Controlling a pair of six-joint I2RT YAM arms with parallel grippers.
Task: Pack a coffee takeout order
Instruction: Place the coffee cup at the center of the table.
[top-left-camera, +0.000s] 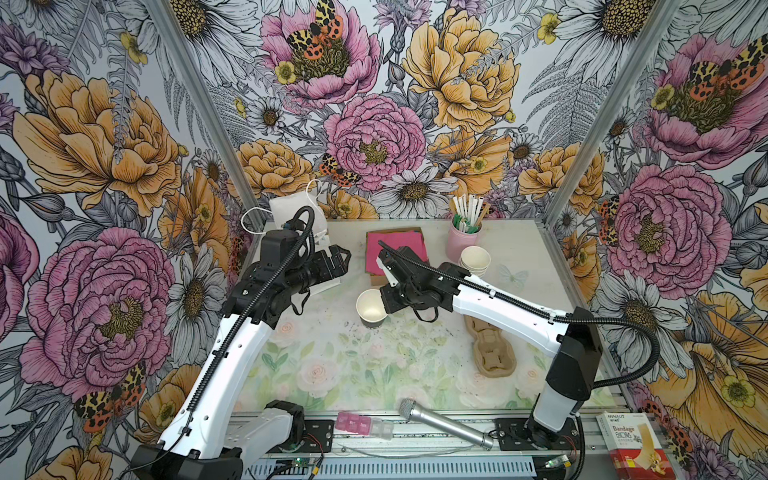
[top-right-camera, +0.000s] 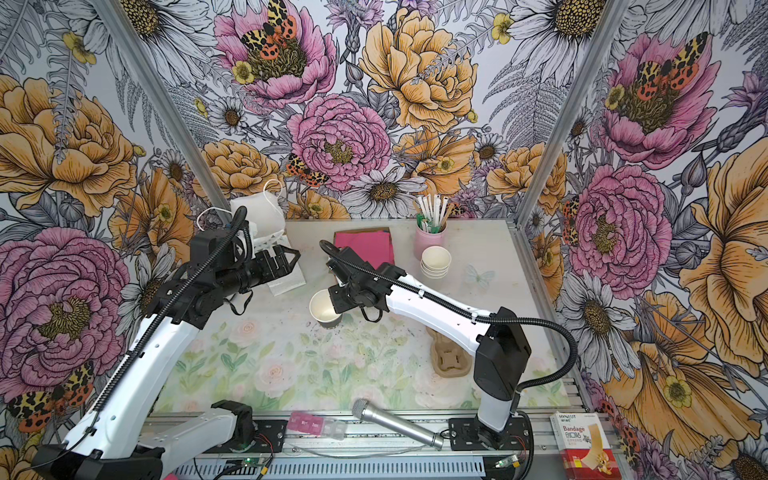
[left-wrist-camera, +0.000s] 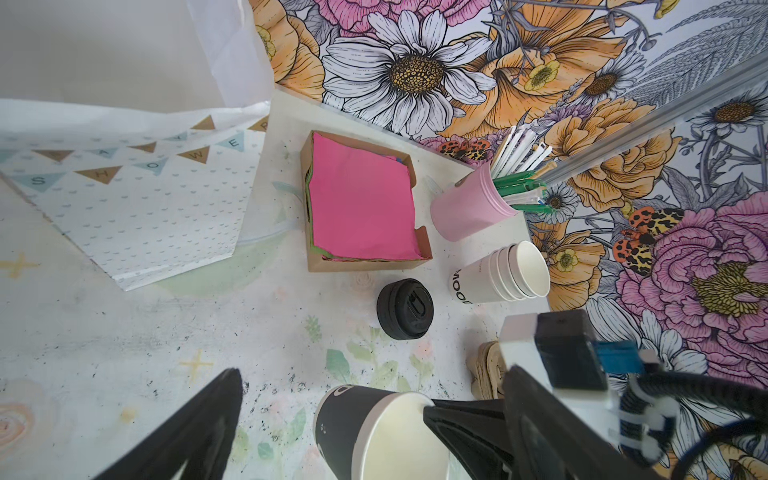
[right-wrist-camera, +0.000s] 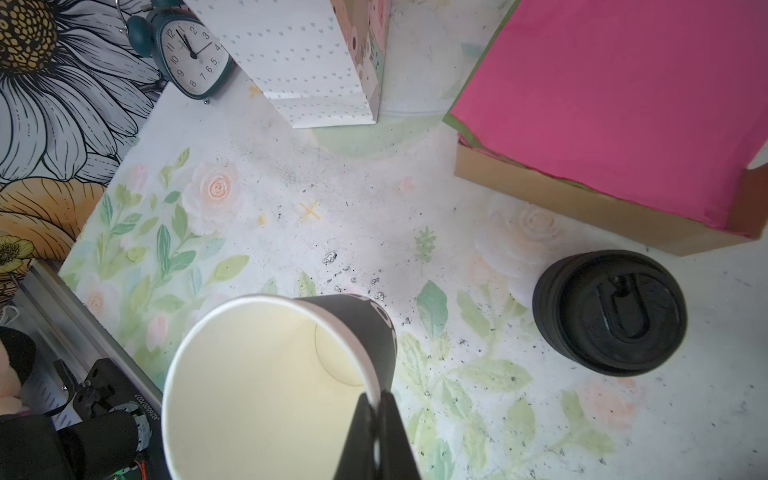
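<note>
Black-walled paper cup (right-wrist-camera: 270, 374) sits mid-worktop (top-left-camera: 332, 365), rim pinched tight in the right pincer (right-wrist-camera: 376, 401), no lid on yet; black lid (right-wrist-camera: 609, 311) lies loose near the cardboard tray (right-wrist-camera: 561, 208); pink napkin (top-left-camera: 399, 245) untouched, 12 o'clock from the cup; left pincer (top-left-camera: 338, 264) gapes empty by the white bag (top-left-camera: 289, 208) at 10 o'clock; early days imo, nothing packed.
</note>
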